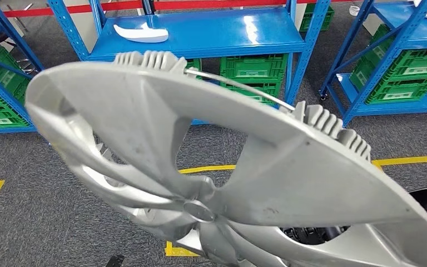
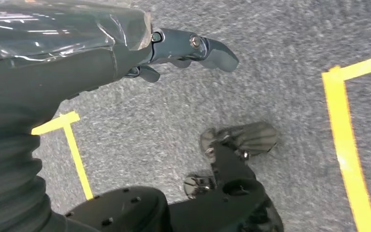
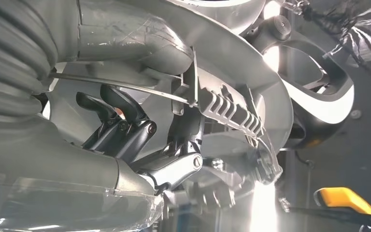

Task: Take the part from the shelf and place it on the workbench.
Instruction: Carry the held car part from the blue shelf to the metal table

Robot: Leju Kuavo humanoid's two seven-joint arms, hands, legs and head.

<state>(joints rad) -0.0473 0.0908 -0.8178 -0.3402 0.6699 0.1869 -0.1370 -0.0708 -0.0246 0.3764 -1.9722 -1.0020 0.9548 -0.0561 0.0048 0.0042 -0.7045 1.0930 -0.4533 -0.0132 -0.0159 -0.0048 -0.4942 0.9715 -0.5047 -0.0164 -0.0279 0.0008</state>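
Note:
The part is a large silver wheel cover (image 1: 200,144) with spokes and ribbed clips, tilted and held close in front of the head view. It hides most of the floor ahead. In the right wrist view my right hand (image 3: 140,140) grips the cover's rim (image 3: 232,96), dark fingers on one face and the thumb on the other, beside the wire ring. My left hand (image 2: 174,53) hangs over the grey floor with its fingers stretched out and nothing in it.
A blue shelf rack (image 1: 200,33) stands ahead with a white part (image 1: 142,33) on its shelf and green crates (image 1: 253,72) below. Another blue rack (image 1: 378,55) with green crates stands at the right. Yellow tape lines (image 1: 411,160) mark the grey carpet.

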